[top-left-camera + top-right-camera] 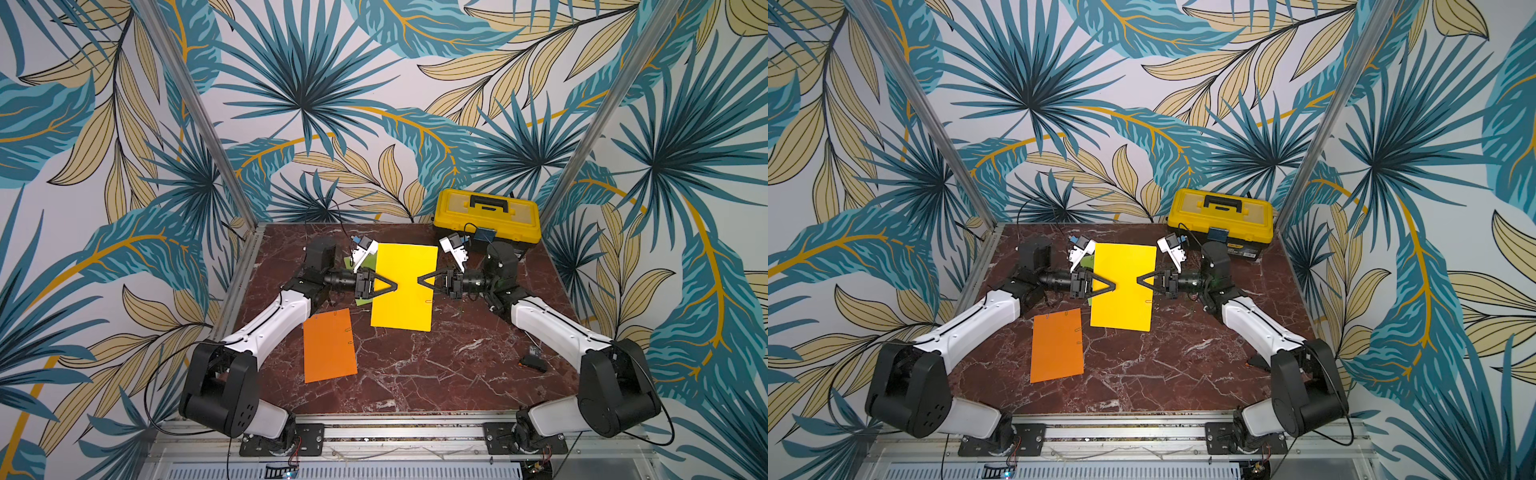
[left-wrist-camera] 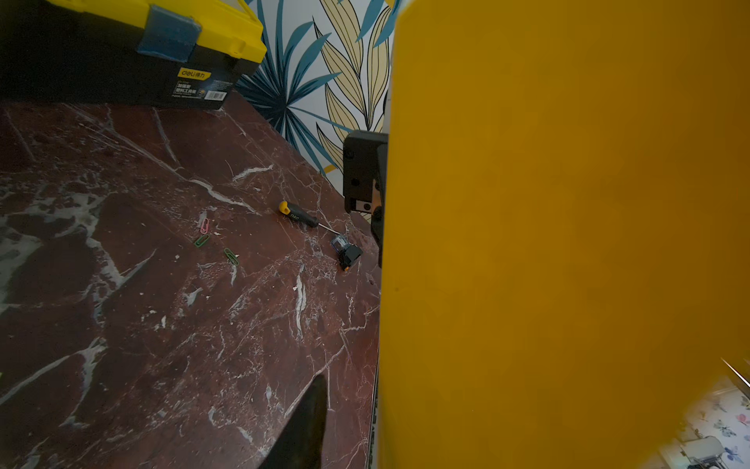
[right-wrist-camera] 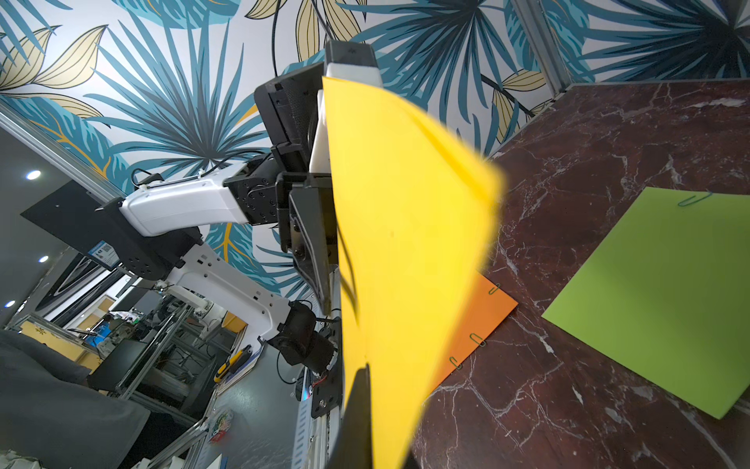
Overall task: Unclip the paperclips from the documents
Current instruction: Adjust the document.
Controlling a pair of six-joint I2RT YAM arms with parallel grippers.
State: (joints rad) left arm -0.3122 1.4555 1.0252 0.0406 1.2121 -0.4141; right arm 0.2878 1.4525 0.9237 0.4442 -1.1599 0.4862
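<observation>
Marble surface (image 1: 415,374), three sheets: orange sheet (image 1: 329,345) and lime green sheet (image 3: 665,292) lie by the left end effector (image 1: 395,286), its opening unclear; right end effector (image 1: 419,279) clamps the golden yellow sheet (image 1: 405,257) between both; three paperclips (image 2: 205,225) loose.

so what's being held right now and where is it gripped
The yellow sheet, pinched by the right pincer midway along its long edge. The left pincer straddles the opposite edge but looks open.
</observation>
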